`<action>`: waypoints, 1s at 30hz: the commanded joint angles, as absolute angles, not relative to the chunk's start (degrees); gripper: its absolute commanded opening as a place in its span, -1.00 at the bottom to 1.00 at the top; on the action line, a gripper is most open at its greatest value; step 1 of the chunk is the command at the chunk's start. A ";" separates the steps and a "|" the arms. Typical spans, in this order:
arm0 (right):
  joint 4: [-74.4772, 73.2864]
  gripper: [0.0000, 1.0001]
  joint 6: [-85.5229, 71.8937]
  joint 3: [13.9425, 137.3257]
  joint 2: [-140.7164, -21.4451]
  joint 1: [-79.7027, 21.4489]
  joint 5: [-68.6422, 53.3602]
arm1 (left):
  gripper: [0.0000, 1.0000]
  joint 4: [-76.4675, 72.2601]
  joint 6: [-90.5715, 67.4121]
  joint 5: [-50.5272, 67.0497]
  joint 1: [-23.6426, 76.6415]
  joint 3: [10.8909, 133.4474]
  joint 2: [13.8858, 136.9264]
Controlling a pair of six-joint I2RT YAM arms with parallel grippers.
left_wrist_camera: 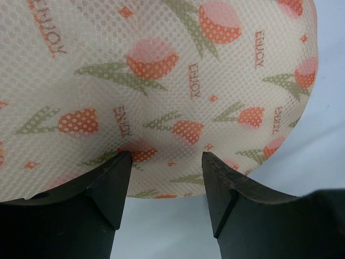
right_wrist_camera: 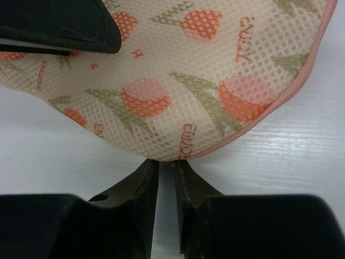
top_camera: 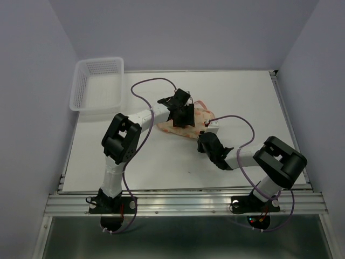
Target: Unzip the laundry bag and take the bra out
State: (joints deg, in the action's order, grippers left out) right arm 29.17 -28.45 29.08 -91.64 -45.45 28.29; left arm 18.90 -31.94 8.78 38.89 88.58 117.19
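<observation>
While the laundry bag (top_camera: pixel 186 123) is lying zipped mid-table (top_camera: pixel 161 167), the left gripper (left_wrist_camera: pixel 167 157) is spreading wide on its top and should be pinning it down. The right gripper (right_wrist_camera: pixel 166 164), fingers nearly together at the pink zipper edging (right_wrist_camera: pixel 302 89), is perhaps pinching the pull and should be drawing it steadily along the seam.

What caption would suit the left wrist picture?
Open left gripper poised at the edge of the tulip-printed mesh laundry bag.
</observation>
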 commanded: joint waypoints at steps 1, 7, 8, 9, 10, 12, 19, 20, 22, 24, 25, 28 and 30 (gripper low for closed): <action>33.31 -0.59 -26.98 29.88 -93.16 -45.79 30.41 | 0.33 20.92 -30.94 8.53 39.20 90.97 117.07; 34.36 -0.98 -24.70 30.50 -93.78 -45.79 31.20 | 0.31 21.80 -30.76 8.26 39.20 91.14 116.81; 34.37 -0.99 -24.35 30.59 -93.52 -45.79 31.20 | 0.31 21.97 -30.67 8.17 39.20 91.14 116.72; 34.37 -0.99 -23.74 30.41 -93.25 -45.79 30.94 | 0.31 21.97 -30.59 7.83 39.20 91.14 116.46; 34.37 -0.99 -23.30 30.24 -92.73 -45.79 30.76 | 0.30 21.97 -30.50 7.65 39.20 91.14 116.37; 33.84 -0.99 -21.63 29.62 -90.01 -45.79 30.15 | 0.30 22.06 -30.41 7.30 39.11 91.32 115.93; 26.99 -0.99 -18.63 27.87 -80.69 -45.79 27.87 | 0.29 22.06 -28.83 3.61 39.11 92.28 112.86; 26.81 -0.99 -18.63 27.60 -80.07 -45.79 27.43 | 0.29 21.97 -28.22 3.08 39.11 92.20 112.42; 25.23 -0.99 -18.90 27.42 -78.58 -45.79 26.20 | 0.29 21.97 -27.34 1.50 39.11 92.02 111.36; 23.83 -0.99 -18.90 27.51 -78.05 -45.79 25.40 | 0.30 21.80 -25.58 0.62 39.11 91.67 110.05; 23.12 -0.99 -18.90 27.77 -77.79 -45.79 24.88 | 0.30 21.27 -24.88 0.53 39.11 91.32 109.43; 20.48 -0.99 -18.54 28.91 -77.52 -45.79 22.77 | 0.35 19.52 -21.46 -3.33 39.11 89.57 106.27; 18.91 -0.99 -18.46 29.61 -77.61 -45.79 21.54 | 0.46 18.03 -19.43 -5.44 39.11 87.55 103.20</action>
